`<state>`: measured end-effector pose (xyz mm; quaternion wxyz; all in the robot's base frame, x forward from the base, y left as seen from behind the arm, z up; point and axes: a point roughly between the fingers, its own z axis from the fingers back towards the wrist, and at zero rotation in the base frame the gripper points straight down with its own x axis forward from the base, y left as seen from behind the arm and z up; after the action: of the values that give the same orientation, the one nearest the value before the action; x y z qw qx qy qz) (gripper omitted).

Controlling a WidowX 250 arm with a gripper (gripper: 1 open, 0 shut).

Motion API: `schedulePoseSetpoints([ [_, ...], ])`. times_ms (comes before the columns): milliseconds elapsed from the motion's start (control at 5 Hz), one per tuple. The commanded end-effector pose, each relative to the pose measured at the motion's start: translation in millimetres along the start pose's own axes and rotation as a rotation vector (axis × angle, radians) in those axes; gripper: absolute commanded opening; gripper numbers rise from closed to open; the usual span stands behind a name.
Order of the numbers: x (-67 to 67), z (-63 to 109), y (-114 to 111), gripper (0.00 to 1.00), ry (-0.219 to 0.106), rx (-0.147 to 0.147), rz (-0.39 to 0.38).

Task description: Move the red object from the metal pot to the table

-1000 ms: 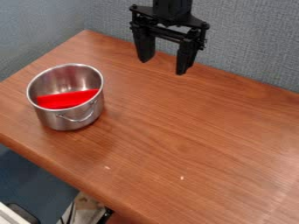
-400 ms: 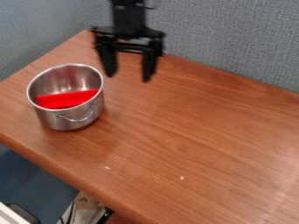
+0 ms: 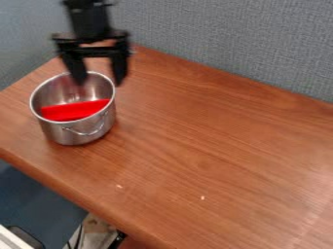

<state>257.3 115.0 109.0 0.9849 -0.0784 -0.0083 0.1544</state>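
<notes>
A large reddish-brown wood-grain table [image 3: 208, 146] with a rounded near-left corner is observed before a grey-blue textured wall [image 3: 247, 39]. A small round shiny steel pot [image 3: 76, 109] with straight sides and a rolled rim is seen standing upright on the left part of the tabletop, a thin wire handle lying against its front wall. A small bright red blocky object [image 3: 72, 110] is noted inside the pot, lying across its floor; its exact outline is blurred by reflection on the steel.

A black two-fingered gripper [image 3: 95, 72] is positioned over the far rim of the pot, pointed downward. Its fingers [image 3: 74, 68] are spread wide, and nothing is held between them. The fingertips are seen at about the level of the rim's far edge; contact with the pot cannot be determined. The red object is not touched by the gripper.
</notes>
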Motion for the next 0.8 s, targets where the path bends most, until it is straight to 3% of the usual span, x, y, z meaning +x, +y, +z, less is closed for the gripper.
schedulePoseSetpoints([
  [0, 2.3, 13.2, 31, 1.0, -0.092, 0.006, -0.106],
  [200, 11.1, 27.2, 35, 1.0, -0.06, 0.034, -0.159],
  [400, 19.1, 40.0, 24, 1.0, -0.025, 0.062, -0.204],
  [600, 13.5, 25.1, 30, 1.0, -0.029, 0.079, -0.242],
])
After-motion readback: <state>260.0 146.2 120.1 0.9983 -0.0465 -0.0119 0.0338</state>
